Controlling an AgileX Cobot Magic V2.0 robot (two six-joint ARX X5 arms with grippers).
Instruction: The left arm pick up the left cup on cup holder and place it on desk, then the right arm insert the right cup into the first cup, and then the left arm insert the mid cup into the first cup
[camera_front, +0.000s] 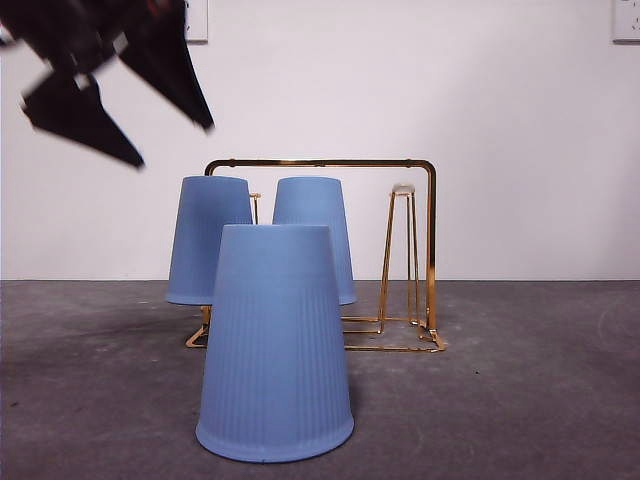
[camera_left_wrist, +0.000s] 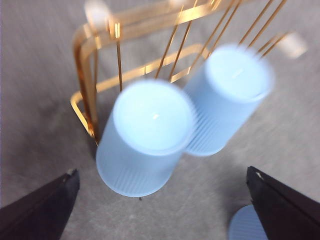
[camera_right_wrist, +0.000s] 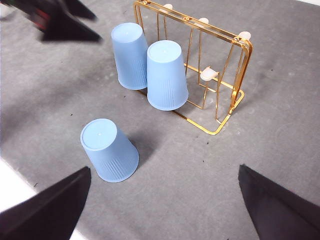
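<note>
Spread wide and holding nothing, the left gripper (camera_front: 150, 140) shows to us in the front view as a blurred black shape at the upper left corner, high above the desk (camera_front: 540, 390) and up beside the two racked cups. Nearest the camera in that view, a ribbed pale blue cup (camera_front: 274, 342) stands upside down on the matt dark grey desk, in front of the cup holder (camera_front: 431, 240) and hiding the middle of its base. Behind it, two more blue cups, the left racked cup (camera_front: 205, 238) and the right racked cup (camera_front: 318, 215), hang inverted on the shiny gold wire rack, whose rounded frame rises over them; two bare pegs stand at its right end. Turning to the left wrist view, we find everything smeared by motion: both racked cups and the gold wire are soft-edged, the open jaws sit at the two lower corners, and only a sliver of the desk cup shows at the bottom edge beside one jaw. From the right wrist view we get the sharpest look: the right gripper (camera_right_wrist: 162, 200) hovers above the desk with its jaws parted and empty, the desk cup (camera_right_wrist: 109, 151) stands alone apart from the rack, and the other arm's dark tip (camera_right_wrist: 60, 22) is cut off by the edge near the racked cups.
</note>
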